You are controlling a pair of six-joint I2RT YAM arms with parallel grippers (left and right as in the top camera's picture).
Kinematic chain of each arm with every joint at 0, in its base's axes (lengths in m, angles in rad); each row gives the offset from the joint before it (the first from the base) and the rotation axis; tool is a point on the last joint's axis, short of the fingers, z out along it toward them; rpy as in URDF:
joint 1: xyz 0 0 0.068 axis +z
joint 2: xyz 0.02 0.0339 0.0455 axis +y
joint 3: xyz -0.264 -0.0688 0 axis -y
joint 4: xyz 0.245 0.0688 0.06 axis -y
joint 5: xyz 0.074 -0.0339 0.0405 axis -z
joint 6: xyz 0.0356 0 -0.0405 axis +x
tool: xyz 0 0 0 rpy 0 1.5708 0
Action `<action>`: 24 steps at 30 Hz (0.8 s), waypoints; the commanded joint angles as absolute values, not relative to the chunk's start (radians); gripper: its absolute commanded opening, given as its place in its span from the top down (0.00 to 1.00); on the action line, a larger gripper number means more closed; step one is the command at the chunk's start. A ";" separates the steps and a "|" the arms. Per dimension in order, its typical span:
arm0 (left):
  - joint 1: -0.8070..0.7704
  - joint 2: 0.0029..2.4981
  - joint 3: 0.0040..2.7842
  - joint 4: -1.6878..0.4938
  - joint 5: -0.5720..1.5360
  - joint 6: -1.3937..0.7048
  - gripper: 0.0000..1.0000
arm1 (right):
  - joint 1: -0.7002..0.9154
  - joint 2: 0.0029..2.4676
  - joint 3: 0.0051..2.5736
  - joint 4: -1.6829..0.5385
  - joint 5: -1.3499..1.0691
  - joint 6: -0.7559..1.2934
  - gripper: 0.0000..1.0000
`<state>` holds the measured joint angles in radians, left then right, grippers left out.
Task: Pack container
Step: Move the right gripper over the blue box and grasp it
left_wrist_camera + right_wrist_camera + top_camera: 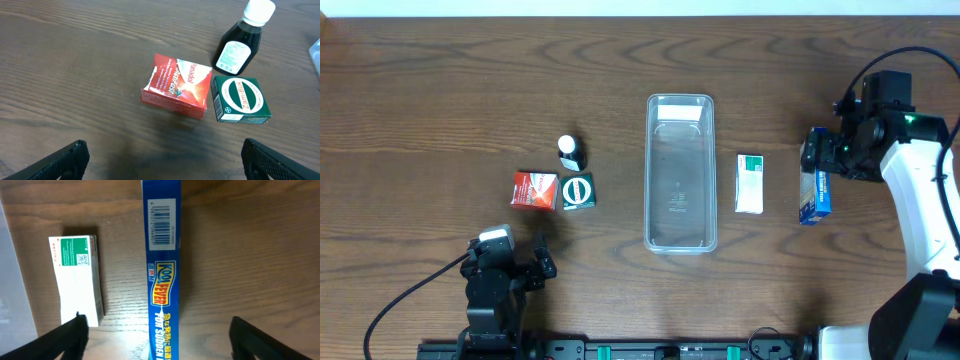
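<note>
Right claw (165, 339) spread astride blue box (161, 280), seemingly untouched, container (680, 238) well apart

Red box (175, 86), green box (241, 100), blue box (161, 270), clear container (680, 180).

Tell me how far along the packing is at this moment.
Done: nothing; the container shows no items inside. In hand: the right gripper is open, straddling the blue box without gripping it; the left gripper is open near the red box. Left: all five items, since the blue box, white-green box, red box, green box and dark bottle lie outside the container.
</note>
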<state>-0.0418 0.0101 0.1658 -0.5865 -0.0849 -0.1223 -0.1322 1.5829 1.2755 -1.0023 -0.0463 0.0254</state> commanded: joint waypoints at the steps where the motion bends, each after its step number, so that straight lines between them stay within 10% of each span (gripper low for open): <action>1: -0.038 0.003 0.153 -0.585 -0.089 -0.105 0.02 | -0.139 1.599 1.287 -1.007 -0.020 -0.038 0.17; 12: -0.038 0.003 0.153 -0.585 -0.089 -0.105 0.02 | -0.138 1.698 1.285 -1.006 0.003 -0.042 0.28; 24: -0.038 0.003 0.153 -0.585 -0.089 -0.105 0.02 | -0.137 1.747 1.286 -1.002 0.050 0.023 0.72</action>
<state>-0.0418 0.0101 0.1658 -0.5865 -0.0849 -0.1223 -0.1326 1.7477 1.2755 -1.0035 0.0177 -0.0139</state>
